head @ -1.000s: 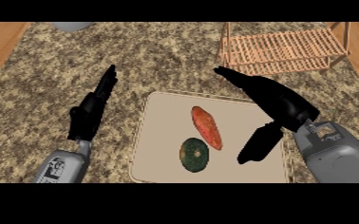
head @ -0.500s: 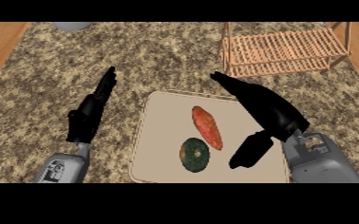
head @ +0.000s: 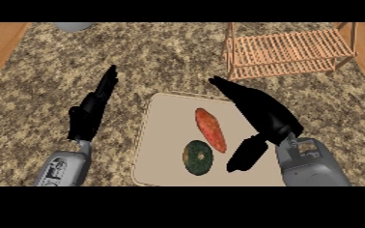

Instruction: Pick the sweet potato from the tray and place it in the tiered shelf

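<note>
While the sweet potato [head: 211, 129] was lying untouched on the tray [head: 160, 125], just far of a dark green vegetable [head: 197, 157], the right robot hand [head: 260, 116] had slid in closer over the past second, fingers spread, grasping nothing. So the grab wasn't made yet. Tiered shelf [head: 288, 53] sat far right; left robot hand [head: 92, 108] rested open on the left.
</note>
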Tool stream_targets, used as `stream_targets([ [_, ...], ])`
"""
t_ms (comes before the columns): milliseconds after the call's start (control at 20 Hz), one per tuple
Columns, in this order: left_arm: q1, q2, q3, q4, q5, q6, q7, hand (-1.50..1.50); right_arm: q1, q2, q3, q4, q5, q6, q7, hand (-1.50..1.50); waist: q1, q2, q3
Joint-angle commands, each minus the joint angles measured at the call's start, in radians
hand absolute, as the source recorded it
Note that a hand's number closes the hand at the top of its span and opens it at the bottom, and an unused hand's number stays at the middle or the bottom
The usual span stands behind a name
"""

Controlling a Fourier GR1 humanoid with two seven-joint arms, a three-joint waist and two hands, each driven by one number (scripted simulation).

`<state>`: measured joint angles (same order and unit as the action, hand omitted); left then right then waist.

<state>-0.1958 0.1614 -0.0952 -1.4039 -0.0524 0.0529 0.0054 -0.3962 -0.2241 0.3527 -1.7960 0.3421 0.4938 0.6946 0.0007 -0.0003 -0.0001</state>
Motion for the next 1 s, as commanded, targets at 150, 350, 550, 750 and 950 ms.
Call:
stream_targets([
  [150, 0.049, -0.039, -0.022, -0.074, -0.056, 0.017, 0.021, 0.00, -0.002, 0.081, 0.023, 0.116, 0.127, -0.006, -0.063, -1.50, 0.004, 0.000, 0.000],
  [350, -0.027, -0.079, -0.017, -0.009, -0.081, 0.031, 0.051, 0.00, 0.076, 0.048, -0.020, 0.046, 0.132, 0.035, -0.104, -1.50, -0.002, 0.000, 0.000],
  [550, -0.034, -0.014, 0.071, 0.047, -0.013, -0.064, -0.026, 0.00, -0.001, 0.117, -0.001, 0.153, 0.192, 0.032, -0.089, -1.50, 0.000, 0.001, 0.000],
  [750, -0.026, -0.054, 0.038, -0.024, -0.044, -0.045, 0.043, 0.00, 0.007, 0.115, -0.038, 0.174, 0.228, 0.050, -0.137, -1.50, 0.001, 0.000, 0.000],
  [950, 0.004, -0.067, 0.044, 0.012, -0.067, -0.035, -0.026, 0.00, 0.067, 0.122, 0.001, 0.197, 0.317, -0.007, -0.199, -1.50, 0.000, 0.000, 0.000],
])
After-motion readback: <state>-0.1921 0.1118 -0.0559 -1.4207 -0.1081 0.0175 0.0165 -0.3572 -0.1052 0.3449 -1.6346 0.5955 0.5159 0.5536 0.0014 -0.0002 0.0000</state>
